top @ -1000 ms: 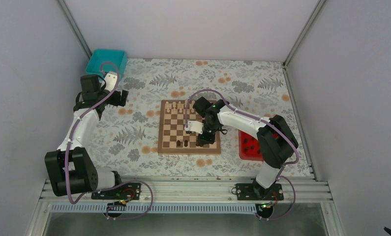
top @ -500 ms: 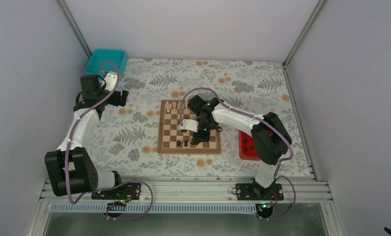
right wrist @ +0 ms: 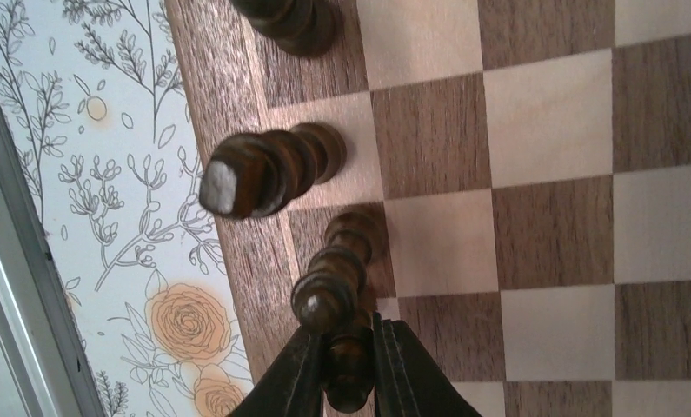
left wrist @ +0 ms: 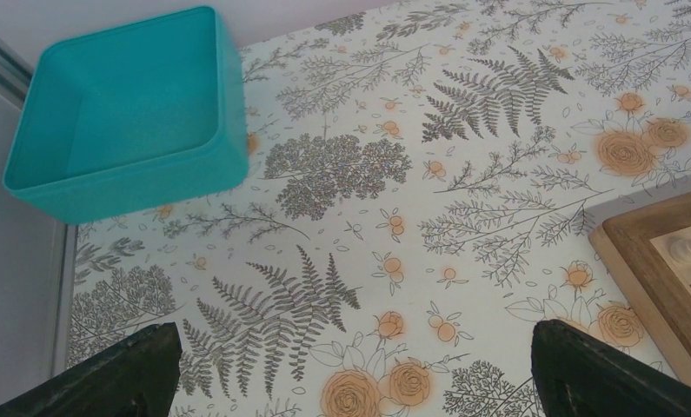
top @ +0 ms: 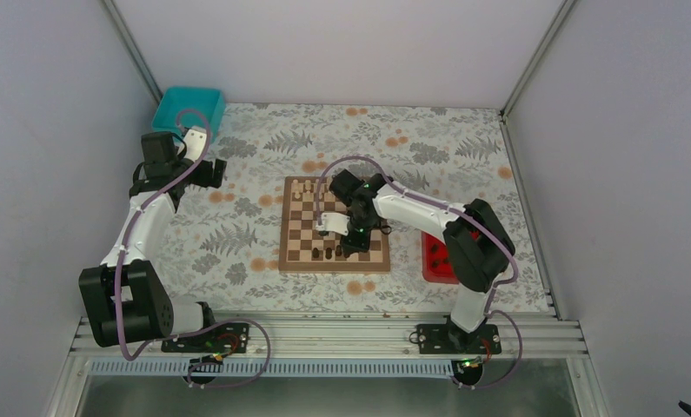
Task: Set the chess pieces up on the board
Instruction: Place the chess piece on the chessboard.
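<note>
The wooden board (top: 302,228) lies mid-table, with pale pieces along its far row. Three dark chess pieces (top: 321,253) stand on its near row. My right gripper (top: 350,247) hangs low over that row, shut on a dark chess piece (right wrist: 348,369). In the right wrist view a standing dark piece (right wrist: 335,269) is right in front of the held one. Two more dark pieces stand further along the board (right wrist: 550,113) edge. My left gripper (top: 216,171) is open with nothing in it, over the cloth left of the board; its fingers (left wrist: 116,373) frame bare tablecloth.
A red tray (top: 432,271) with more dark pieces sits right of the board, partly under the right arm. A teal bin (top: 188,109) stands at the back left (left wrist: 124,113). The board's corner (left wrist: 654,269) shows at the left wrist view's right edge.
My right gripper has shifted left along the board's near row with the dark piece in it, closer to the three standing pieces. The left arm has not moved.
</note>
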Available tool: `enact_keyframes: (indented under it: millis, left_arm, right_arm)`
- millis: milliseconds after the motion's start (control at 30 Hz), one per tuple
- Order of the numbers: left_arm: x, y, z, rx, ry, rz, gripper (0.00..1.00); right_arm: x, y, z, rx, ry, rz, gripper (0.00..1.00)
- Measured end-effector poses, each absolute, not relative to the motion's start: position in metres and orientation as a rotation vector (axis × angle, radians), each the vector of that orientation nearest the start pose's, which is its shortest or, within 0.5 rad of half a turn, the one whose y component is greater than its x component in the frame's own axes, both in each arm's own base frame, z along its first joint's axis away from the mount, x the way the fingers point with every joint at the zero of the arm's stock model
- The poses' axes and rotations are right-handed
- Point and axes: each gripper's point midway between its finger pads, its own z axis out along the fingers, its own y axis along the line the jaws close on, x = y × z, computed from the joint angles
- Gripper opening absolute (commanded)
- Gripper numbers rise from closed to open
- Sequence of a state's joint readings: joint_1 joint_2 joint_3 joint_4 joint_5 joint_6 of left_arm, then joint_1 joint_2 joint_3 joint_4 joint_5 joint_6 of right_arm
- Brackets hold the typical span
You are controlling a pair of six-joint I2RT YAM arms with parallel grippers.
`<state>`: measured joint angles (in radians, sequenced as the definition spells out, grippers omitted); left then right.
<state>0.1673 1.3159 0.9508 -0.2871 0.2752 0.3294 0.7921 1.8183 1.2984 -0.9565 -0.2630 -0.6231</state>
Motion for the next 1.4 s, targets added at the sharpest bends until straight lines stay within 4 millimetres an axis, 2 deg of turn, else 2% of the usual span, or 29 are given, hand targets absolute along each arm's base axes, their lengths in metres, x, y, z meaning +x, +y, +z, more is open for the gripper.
enact_keyframes:
  millis: [267,767,1000,1100,1267,1400]
  left_arm:
    - [0.396,0.018,0.192,0.33,2.168,-0.035,1.0]
    - [0.396,0.018,0.192,0.33,2.168,-0.036,1.0]
    - [0.396,0.018,0.192,0.33,2.169,-0.036,1.0]
    - [0.396,0.018,0.192,0.33,2.168,-0.036,1.0]
    - [0.396,0.018,0.192,0.33,2.168,-0.036,1.0]
    - [0.396,0.019,0.192,0.329,2.168,-0.036,1.0]
  right_arm:
    - [0.211,0.267,0.061,-1.985,2.318,0.376,0.14]
    - [0.209,0.265,0.06,-1.984,2.323,0.368,0.17]
    - [0.206,0.261,0.056,-1.987,2.342,0.364,0.48]
    - [0.209,0.259,0.06,-1.97,2.339,0.364,0.53]
    - [0.219,0.254,0.078,-1.904,2.313,0.36,0.51]
    - [0.231,0.248,0.082,-1.844,2.326,0.354,0.37]
